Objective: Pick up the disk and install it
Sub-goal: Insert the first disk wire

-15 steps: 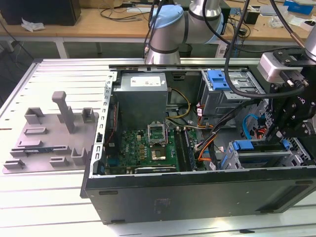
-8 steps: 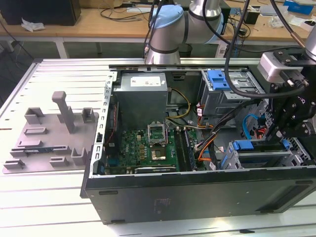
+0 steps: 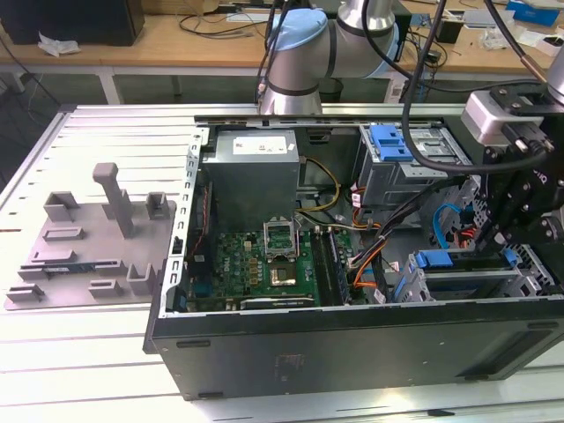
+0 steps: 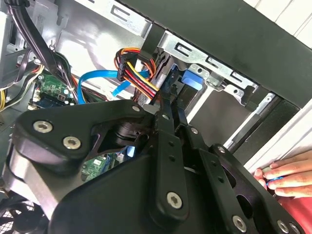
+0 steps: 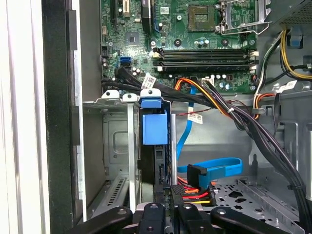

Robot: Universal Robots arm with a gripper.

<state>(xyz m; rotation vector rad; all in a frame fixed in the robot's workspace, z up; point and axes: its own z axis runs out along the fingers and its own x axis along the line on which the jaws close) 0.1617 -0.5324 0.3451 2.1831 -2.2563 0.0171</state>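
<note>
Where wooden benches [image 3: 176, 35] stand behind, slatted metal table [image 3: 97, 150] holds computer case [image 3: 352, 339].

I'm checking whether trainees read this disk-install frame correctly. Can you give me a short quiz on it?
1. True or false: the disk lies flat on the grey fixture plate outside the computer case.
2. The end effector is nearest to: A the power supply; B the drive cage where the disk stands on edge; C the processor socket.
3. Fill in: in the second wrist view, a person's ____ shows beside the computer case.

Key: 1 false, the disk stands in the drive cage. 2 B. 3 hand.
</note>
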